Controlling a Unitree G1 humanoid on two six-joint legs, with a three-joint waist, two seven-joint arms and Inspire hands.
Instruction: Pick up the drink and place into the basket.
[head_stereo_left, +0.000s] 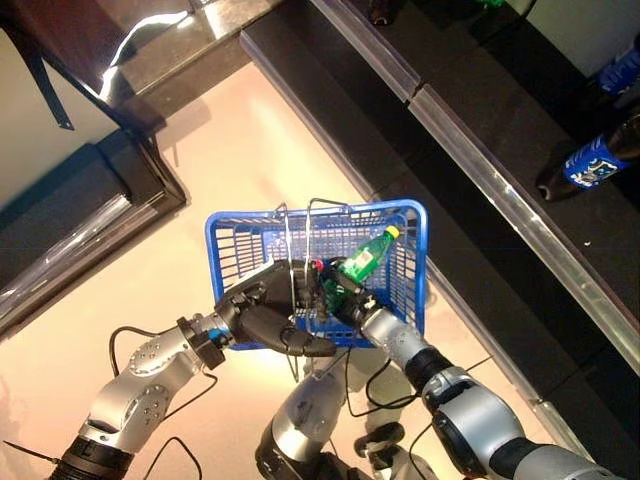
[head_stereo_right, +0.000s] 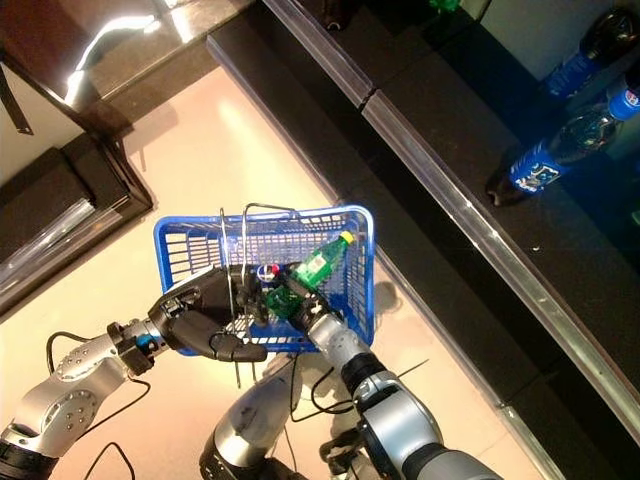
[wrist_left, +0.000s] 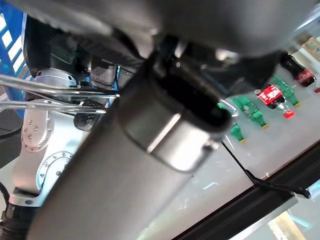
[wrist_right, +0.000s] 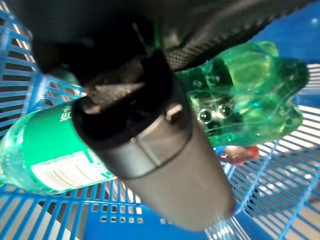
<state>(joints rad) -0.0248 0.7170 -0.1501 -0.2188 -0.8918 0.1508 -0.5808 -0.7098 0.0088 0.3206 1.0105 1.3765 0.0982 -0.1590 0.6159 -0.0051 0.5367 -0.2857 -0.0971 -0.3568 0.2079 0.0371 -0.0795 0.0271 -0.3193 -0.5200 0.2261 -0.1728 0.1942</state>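
My left hand (head_stereo_left: 262, 316) is shut on the thin wire handles (head_stereo_left: 300, 240) of the blue basket (head_stereo_left: 416, 262) and holds it raised in front of me. My right hand (head_stereo_left: 338, 292) reaches into the basket and is shut on a green drink bottle (head_stereo_left: 368, 254) with a yellow cap. The bottle is tilted, cap up and away from me, inside the basket's walls. In the right wrist view my right hand's thumb (wrist_right: 150, 150) lies across the green bottle (wrist_right: 50, 155) just above the basket's mesh (wrist_right: 280, 195). A small red thing (wrist_right: 236, 154) lies in the basket under the bottle.
A dark shelf with a metal front strip (head_stereo_left: 500, 195) runs along the right, close behind the basket. Blue-labelled bottles (head_stereo_right: 540, 165) stand on it. A dark cabinet (head_stereo_left: 90, 200) stands at the left. The left wrist view shows green and red bottles (wrist_left: 260, 102) on a shelf.
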